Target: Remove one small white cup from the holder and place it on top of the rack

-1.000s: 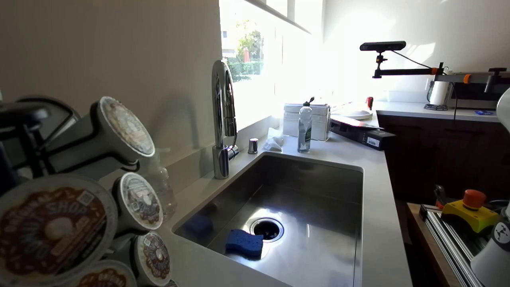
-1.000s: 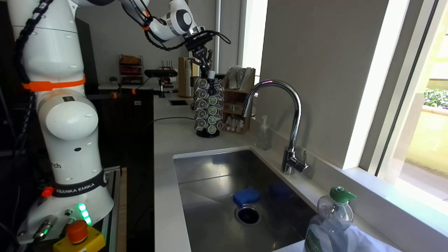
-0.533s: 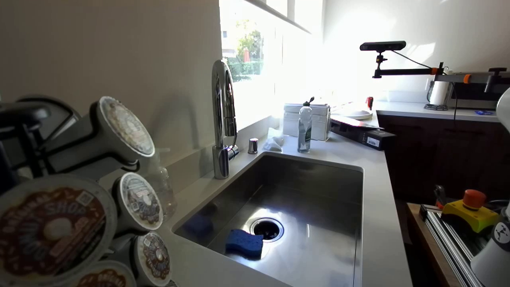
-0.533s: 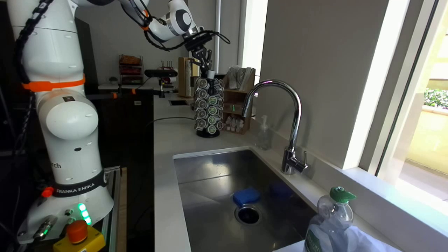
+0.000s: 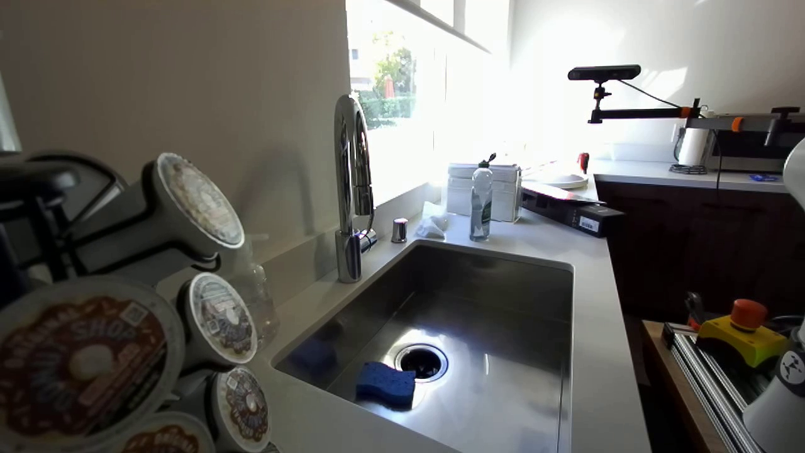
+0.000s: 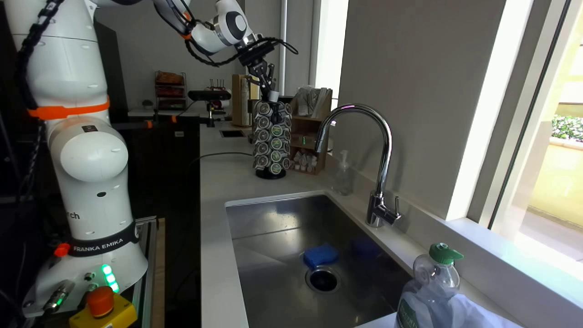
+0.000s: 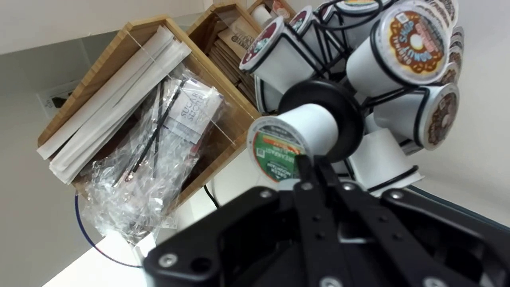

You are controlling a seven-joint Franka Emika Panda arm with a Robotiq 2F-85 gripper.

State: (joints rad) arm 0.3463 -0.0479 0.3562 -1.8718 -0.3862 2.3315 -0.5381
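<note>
My gripper (image 7: 312,158) is shut on the rim of a small white cup (image 7: 316,125) with a green printed lid. The cup also shows under the gripper (image 6: 268,85) in an exterior view (image 6: 273,96), and its blurred side is at the left edge of an exterior view (image 5: 7,119). It is over the black round top (image 7: 352,123) of the holder; I cannot tell whether it touches. The holder, a black wire frame on a round base (image 6: 270,174), carries several similar cups (image 5: 88,365) with brown-orange faces (image 7: 416,44).
A wooden organizer (image 6: 314,130) with paper and plastic packets stands close beside the holder and fills the left of the wrist view (image 7: 223,85). A tall faucet (image 6: 386,150), a clear pump bottle (image 6: 342,175) and a sink (image 6: 273,199) with a blue sponge (image 6: 321,255) are nearby.
The arm has shifted slightly, carrying the cup a little left in one exterior view and further into the picture from the left edge in another. The gripper stays shut on the cup.
</note>
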